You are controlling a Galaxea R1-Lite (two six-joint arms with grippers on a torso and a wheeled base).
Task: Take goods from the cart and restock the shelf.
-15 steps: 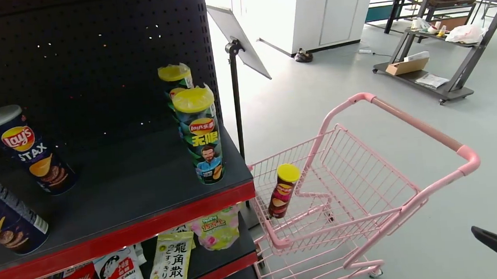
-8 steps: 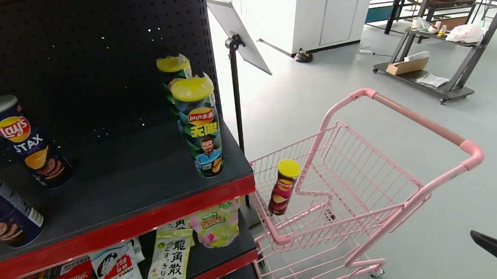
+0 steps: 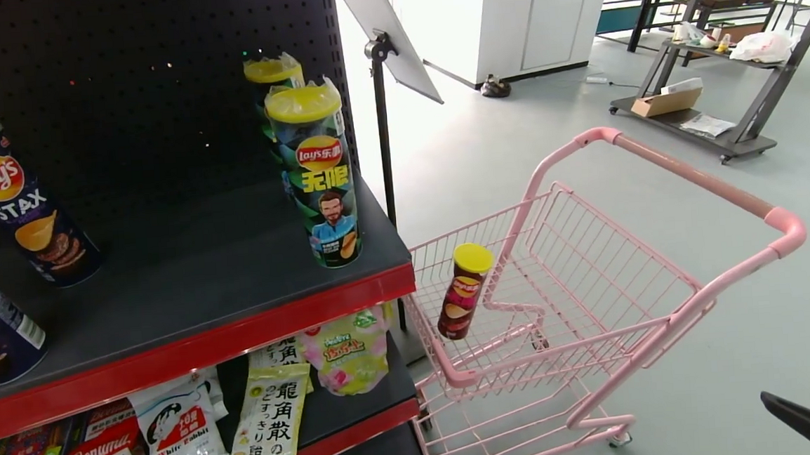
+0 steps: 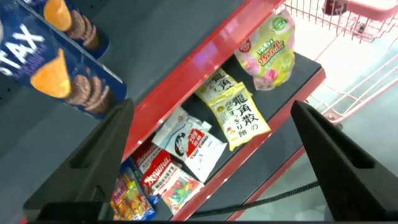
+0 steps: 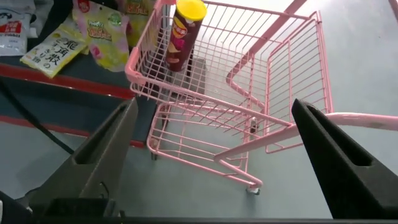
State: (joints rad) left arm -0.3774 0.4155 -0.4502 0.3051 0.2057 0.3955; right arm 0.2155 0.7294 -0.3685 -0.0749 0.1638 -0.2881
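Right gripper: fingers spread wide, holding nothing, off to the side of the cart and above floor level. Left gripper: also wide open with nothing in it, hanging in front of the shelf's red lip, over the snack bags on the lower tier.

The can stands in the basket corner nearest the shelf, yellow lid up, tilted a little. I cannot tell whether it leans on the wire.

Risks, as I judge them:
- The can is tall and narrow. A finger brushing it before closing would likely tip it into the basket.
- It sits close to the wire walls on two sides, so a finger on that side could catch the mesh or the rim.
- The cart is on wheels. Any push on the rim or handle may roll it and take the can out of line.
- On the shelf, the green cans stand at the right front corner near the edge. A low carry across could knock one off.
- The sign pole stands between shelf end and cart, tight for an elbow.

Room: the basket is open from above. The bare board between the green cans and the blue cans looks the safest landing.
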